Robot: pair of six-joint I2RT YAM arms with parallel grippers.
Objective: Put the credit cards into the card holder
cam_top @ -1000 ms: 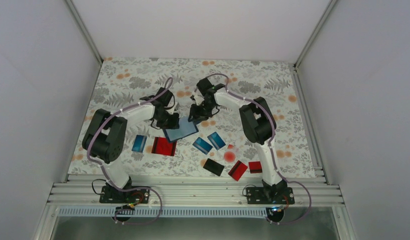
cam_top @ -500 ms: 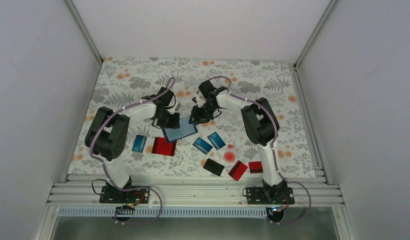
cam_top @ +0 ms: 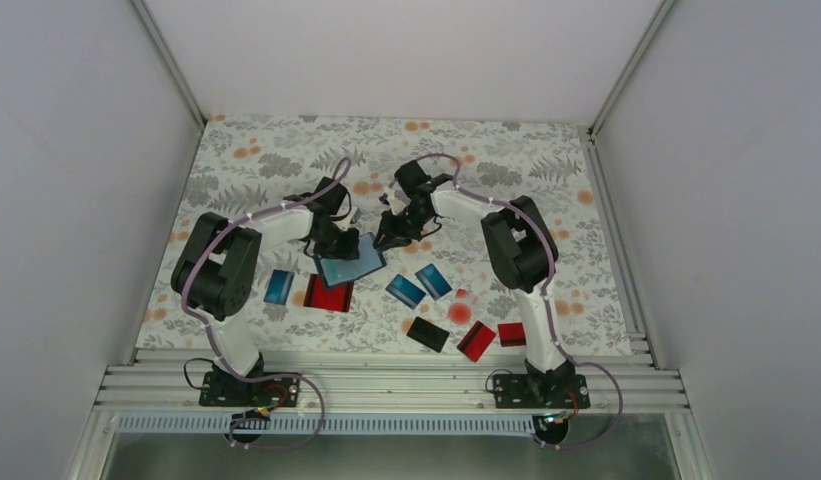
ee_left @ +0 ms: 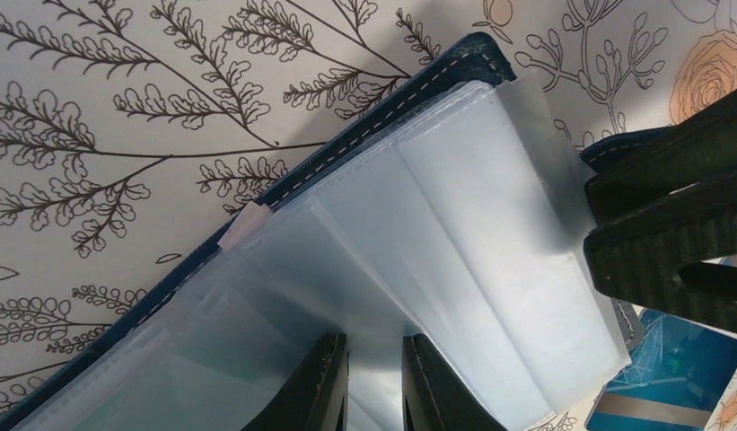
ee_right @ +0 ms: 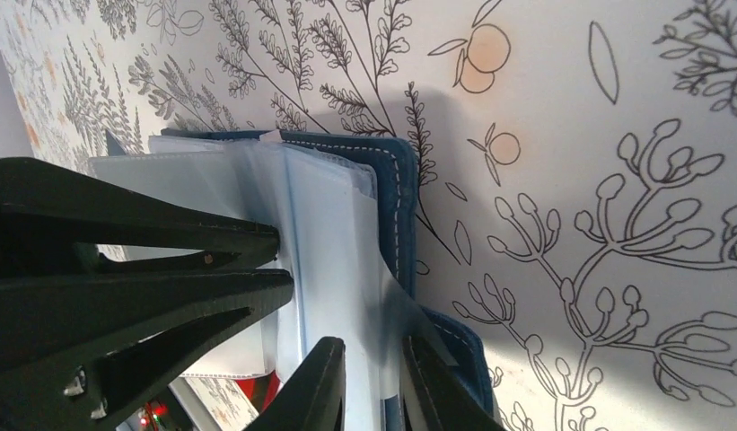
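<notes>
Spreading open over the floral table (cam_top: 546, 200), the navy card holder (cam_top: 348, 266) is sitting between both arms. The left pincer (ee_left: 375, 382), nearly closed, is poised over the clear sleeves near the holder's middle; the right pincer (ee_right: 372, 382) is still slightly open at their far-right edge. Loose credit cards (cam_top: 405, 291) are lying just nearer the bases.

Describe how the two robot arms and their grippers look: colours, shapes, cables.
The left arm and right arm have white tubular links, bulky black joints and purple-grey cables running down to black bases. The left gripper and right gripper each have two tapered matte-black fingers.
</notes>
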